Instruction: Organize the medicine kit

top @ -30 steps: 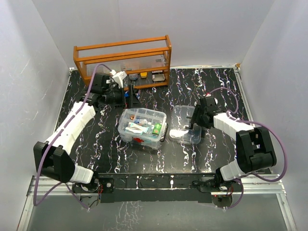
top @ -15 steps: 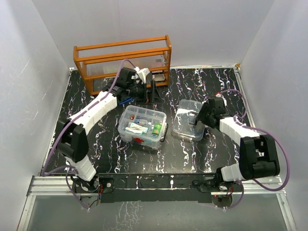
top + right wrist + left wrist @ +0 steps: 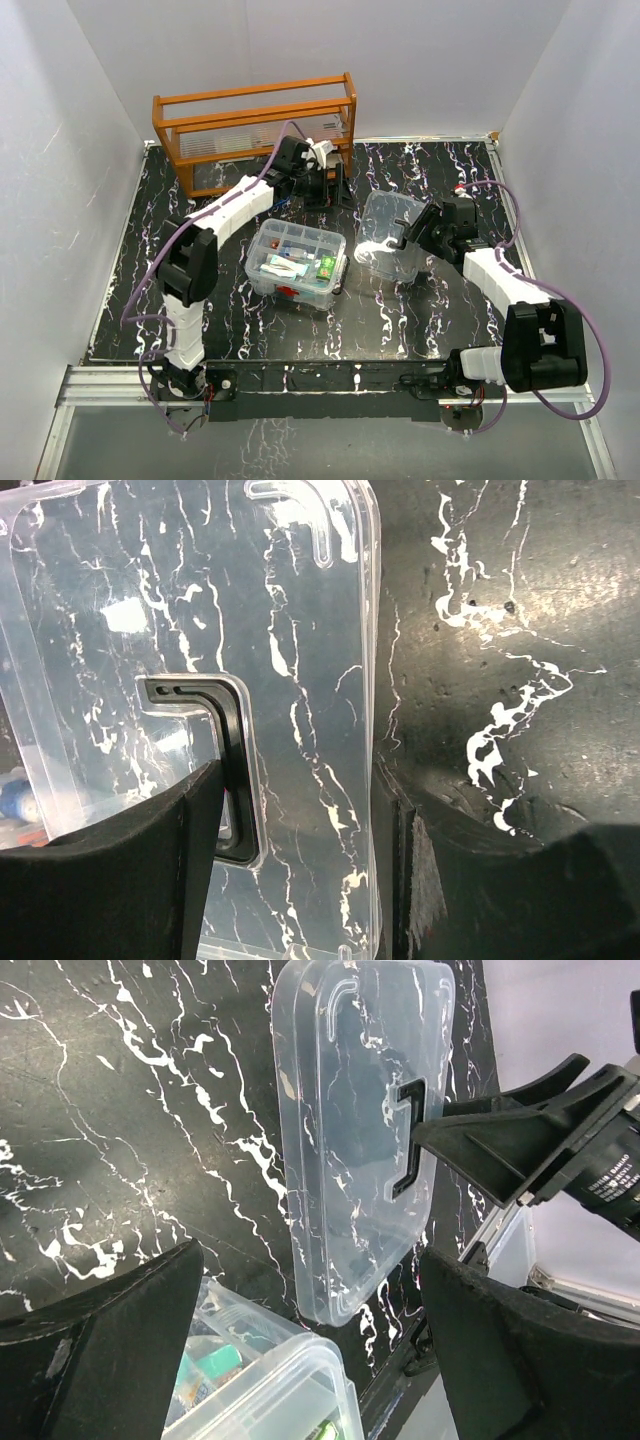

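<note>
The medicine kit box [image 3: 297,262] stands open mid-table with its red latch [image 3: 287,292] at the front and small items in its divided tray. Its corner shows in the left wrist view [image 3: 270,1385]. My right gripper [image 3: 413,237] is shut on the clear lid [image 3: 388,235] beside its dark handle [image 3: 228,770] and holds it tilted up off the table to the right of the box. In the right wrist view the lid [image 3: 300,630] fills the space between the fingers of the gripper [image 3: 300,880]. My left gripper [image 3: 333,187] is open and empty, behind the box near the rack; its view looks across at the lid [image 3: 360,1130].
An orange wooden rack [image 3: 255,120] stands at the back left with small items on its lower shelf. White walls close in the black marbled table [image 3: 200,300] on three sides. A metal rail runs along the near edge.
My left arm has swung right along the rack front, to behind the box. My right gripper has raised and tilted the lid, moving it slightly back.
</note>
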Tool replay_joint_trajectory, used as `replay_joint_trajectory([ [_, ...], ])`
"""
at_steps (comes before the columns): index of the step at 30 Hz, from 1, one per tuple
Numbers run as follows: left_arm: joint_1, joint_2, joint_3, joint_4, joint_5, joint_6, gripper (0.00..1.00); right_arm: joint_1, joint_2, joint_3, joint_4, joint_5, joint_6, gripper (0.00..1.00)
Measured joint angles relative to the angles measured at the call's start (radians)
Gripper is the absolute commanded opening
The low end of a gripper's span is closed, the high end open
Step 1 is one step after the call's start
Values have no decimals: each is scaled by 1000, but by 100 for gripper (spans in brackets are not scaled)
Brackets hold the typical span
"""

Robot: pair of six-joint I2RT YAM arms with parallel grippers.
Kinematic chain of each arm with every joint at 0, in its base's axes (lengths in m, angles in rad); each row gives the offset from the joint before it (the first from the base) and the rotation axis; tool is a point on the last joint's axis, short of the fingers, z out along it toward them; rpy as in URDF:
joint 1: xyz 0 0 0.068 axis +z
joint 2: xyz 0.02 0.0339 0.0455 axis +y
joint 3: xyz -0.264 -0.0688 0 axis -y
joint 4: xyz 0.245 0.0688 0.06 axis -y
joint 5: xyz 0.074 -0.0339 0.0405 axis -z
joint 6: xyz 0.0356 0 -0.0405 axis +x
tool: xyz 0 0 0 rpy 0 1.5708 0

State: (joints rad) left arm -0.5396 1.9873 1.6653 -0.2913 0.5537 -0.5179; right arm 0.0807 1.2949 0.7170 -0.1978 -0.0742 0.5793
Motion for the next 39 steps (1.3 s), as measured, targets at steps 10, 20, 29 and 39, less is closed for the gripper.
replay_joint_trajectory([
  [10, -11, 108, 64, 57, 105, -40, 83, -5, -31, 35, 3, -78, -8, 41],
  [20, -33, 135, 100, 34, 55, -67, 80, -5, -21, 56, 26, -92, -44, 59],
  [29, -34, 135, 130, -102, -162, 10, 81, 5, 217, 149, 5, -37, -140, 78],
  [39, -33, 132, 149, -192, -272, 81, 83, 63, 506, 461, -16, -2, -301, 82],
])
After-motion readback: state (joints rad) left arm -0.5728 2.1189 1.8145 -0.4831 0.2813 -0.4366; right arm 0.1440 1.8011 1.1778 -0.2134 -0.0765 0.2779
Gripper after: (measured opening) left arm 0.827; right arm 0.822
